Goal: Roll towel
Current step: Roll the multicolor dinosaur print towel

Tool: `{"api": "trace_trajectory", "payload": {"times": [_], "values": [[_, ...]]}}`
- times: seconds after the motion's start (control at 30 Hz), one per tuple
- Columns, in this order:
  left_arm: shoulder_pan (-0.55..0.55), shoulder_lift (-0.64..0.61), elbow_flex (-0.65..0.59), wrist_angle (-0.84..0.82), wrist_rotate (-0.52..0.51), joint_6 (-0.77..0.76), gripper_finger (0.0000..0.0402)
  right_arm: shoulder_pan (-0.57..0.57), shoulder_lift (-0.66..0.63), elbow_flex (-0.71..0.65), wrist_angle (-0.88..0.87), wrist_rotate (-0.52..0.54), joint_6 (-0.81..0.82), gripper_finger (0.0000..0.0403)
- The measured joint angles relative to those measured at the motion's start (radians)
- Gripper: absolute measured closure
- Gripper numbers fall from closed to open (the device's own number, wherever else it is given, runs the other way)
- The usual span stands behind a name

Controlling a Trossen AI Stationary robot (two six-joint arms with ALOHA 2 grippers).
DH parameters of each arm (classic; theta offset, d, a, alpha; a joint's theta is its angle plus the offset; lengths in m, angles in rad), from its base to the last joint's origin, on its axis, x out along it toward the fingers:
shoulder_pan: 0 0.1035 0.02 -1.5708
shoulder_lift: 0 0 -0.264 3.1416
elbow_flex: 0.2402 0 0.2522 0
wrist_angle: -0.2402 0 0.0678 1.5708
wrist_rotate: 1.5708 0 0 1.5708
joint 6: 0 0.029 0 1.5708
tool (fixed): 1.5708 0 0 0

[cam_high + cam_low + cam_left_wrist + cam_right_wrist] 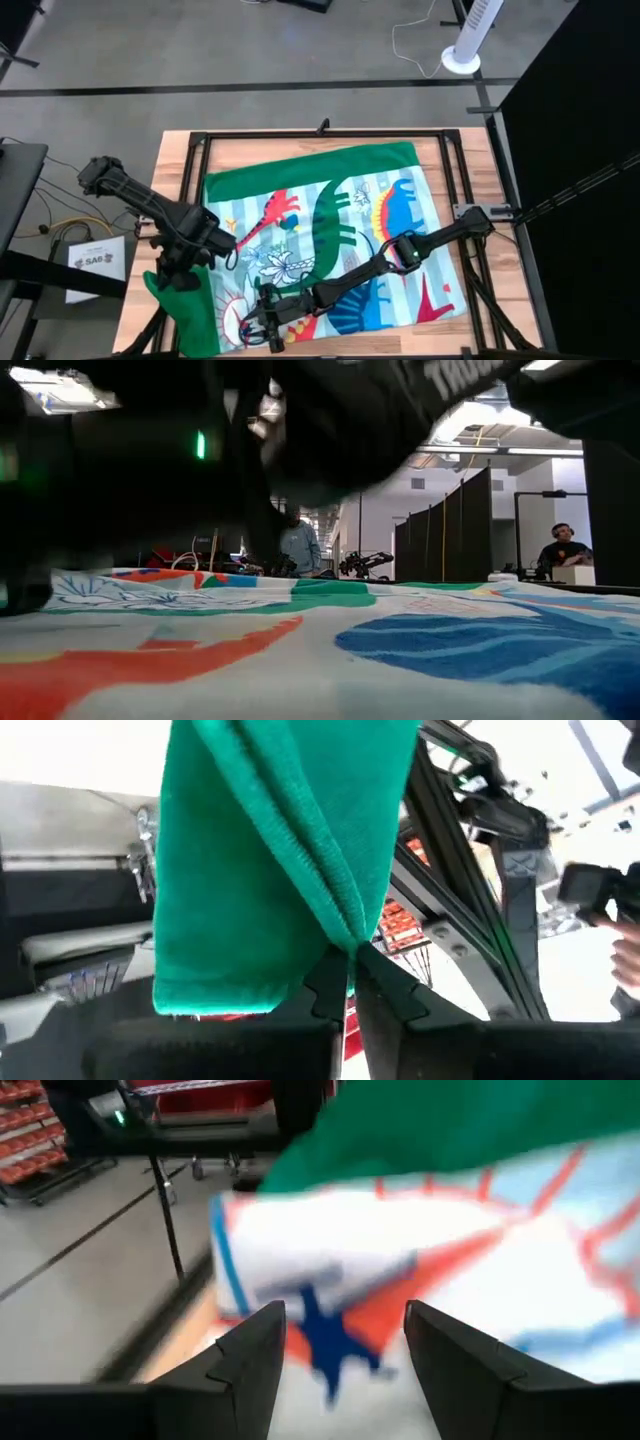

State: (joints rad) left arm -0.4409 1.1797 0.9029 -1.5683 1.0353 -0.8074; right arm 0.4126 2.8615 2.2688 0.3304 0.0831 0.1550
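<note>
- Lying spread over the table (pixel 175 150), the towel (pixel 340 210), near-left corner lifted above the table.
- Pinching that green corner, left gripper (pixel 347 982).
- Hovering parted above the near edge, right gripper (pixel 345 1342), grasping nothing.

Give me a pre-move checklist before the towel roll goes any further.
1. Left hand has a grip: ok, shut on a green fold of the towel.
2. Right hand placed at the towel's near edge: ok, open over the print.
3. Right hand gripping cloth: not ok, nothing between its fingers.
4. Towel spread flat: not ok, the near left corner is bunched and held up above the table.
5. Roll begun: not ok, no rolled section visible.
</note>
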Motion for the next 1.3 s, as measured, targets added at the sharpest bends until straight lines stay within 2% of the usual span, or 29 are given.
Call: {"api": "trace_trajectory", "payload": {"times": [0.2, 0.5, 0.63, 0.73, 0.87, 1.07, 1.2, 1.3], "values": [[0.027, 0.000, 0.001, 0.012, -0.049, 0.049, 0.0402, 0.000, 0.014, 0.004, 0.010, 0.007, -0.017, 0.0207], [0.054, 0.000, 0.018, 0.002, -0.023, 0.119, 0.0401, -0.007, -0.105, 0.003, -0.009, 0.004, -0.131, 0.0207], [0.085, 0.000, 0.063, 0.069, -0.057, 0.124, 0.0402, -0.022, -0.142, 0.003, -0.053, 0.004, -0.187, 0.0207], [0.125, 0.000, 0.077, 0.188, -0.100, 0.121, 0.0402, -0.029, -0.171, 0.000, -0.123, 0.004, -0.212, 0.0207], [0.194, 0.000, 0.069, 0.349, -0.185, 0.143, 0.0402, -0.030, -0.262, 0.002, -0.301, 0.033, -0.267, 0.0207], [0.345, 0.034, 0.006, 0.552, -0.389, 0.212, 0.0401, -0.025, -0.390, 0.002, -0.653, 0.079, -0.314, 0.0207], [0.423, 0.094, -0.049, 0.784, -0.463, 0.279, 0.0399, -0.022, -0.471, 0.002, -0.861, 0.124, -0.309, 0.0207], [0.460, 0.166, -0.072, 0.925, -0.472, 0.311, 0.0384, -0.022, -0.508, 0.003, -0.990, 0.155, -0.279, 0.0207]]}}
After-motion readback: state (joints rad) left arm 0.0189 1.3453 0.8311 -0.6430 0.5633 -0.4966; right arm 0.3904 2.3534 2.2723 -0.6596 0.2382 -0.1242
